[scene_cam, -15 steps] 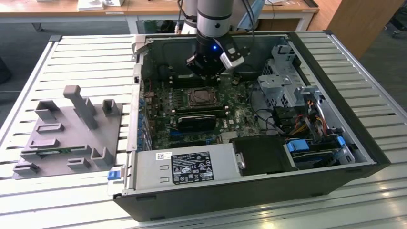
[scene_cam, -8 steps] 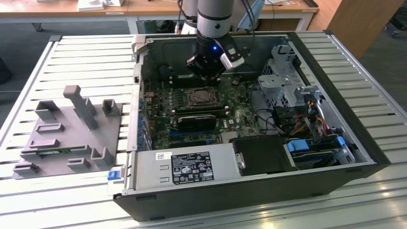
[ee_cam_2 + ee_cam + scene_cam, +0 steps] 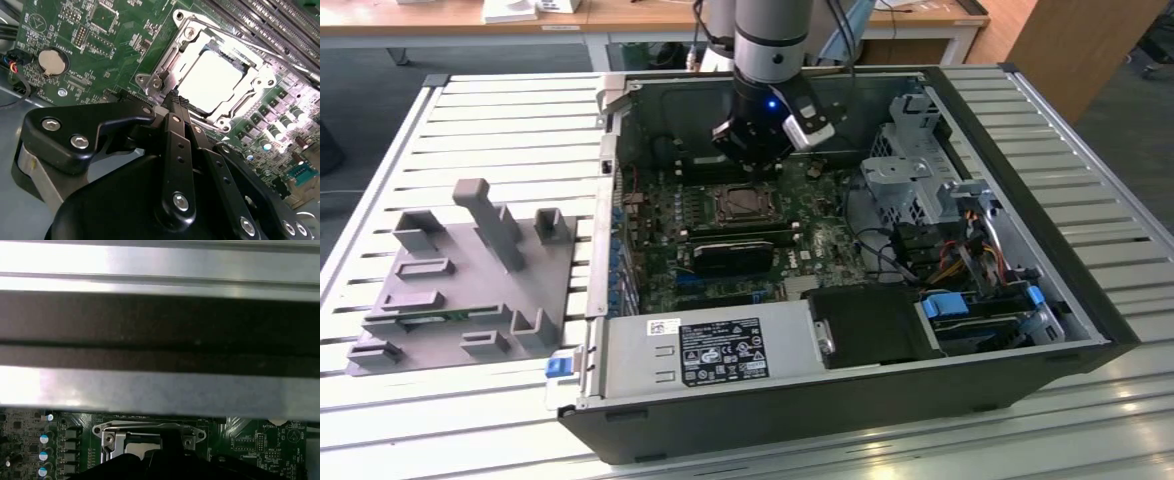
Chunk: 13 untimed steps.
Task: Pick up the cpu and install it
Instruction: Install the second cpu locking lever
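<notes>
The cpu lies flat in the metal-framed socket on the green motherboard, its silvery top glaring under the light. In the exterior view the cpu sits in the middle of the board inside the open computer case. My gripper hangs just above the socket's far edge. In the second wrist view the gripper has its two black fingers pressed together, holding nothing, tips beside the socket frame's corner. The first wrist view shows the socket below the case wall.
A black rectangular block lies on the board nearer than the socket. Drive cages and cables fill the case on the exterior view's right. A power supply sits at the front. A grey fixture plate stands on the slatted table at the exterior view's left.
</notes>
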Motion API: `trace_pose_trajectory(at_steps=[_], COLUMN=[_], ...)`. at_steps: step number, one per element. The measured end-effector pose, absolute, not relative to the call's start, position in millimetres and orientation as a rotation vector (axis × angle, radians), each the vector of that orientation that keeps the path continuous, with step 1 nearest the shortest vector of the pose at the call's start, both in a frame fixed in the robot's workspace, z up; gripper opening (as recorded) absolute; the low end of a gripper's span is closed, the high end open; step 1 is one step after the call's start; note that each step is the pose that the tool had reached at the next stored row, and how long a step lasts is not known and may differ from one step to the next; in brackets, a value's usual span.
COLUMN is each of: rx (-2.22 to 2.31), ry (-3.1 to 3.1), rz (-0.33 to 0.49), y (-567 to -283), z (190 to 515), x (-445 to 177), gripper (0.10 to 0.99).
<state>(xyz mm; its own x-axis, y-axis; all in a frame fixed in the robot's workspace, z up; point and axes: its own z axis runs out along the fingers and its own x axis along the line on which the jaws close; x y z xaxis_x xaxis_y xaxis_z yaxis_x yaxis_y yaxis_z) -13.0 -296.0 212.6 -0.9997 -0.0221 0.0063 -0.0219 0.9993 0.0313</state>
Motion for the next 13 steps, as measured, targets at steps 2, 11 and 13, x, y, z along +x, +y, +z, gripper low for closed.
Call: trace_pose_trajectory(at_steps=[2, 11, 13], rx=[0.034, 0.034, 0.035], ry=[-3.134, -3.134, -3.134], rz=[-0.049, -0.049, -0.049], y=[-297.8, -298.6, -298.7], z=[212.6, 237.0, 242.7], x=[-13.0, -13.0, -13.0], gripper=[0.106, 0.106, 0.106])
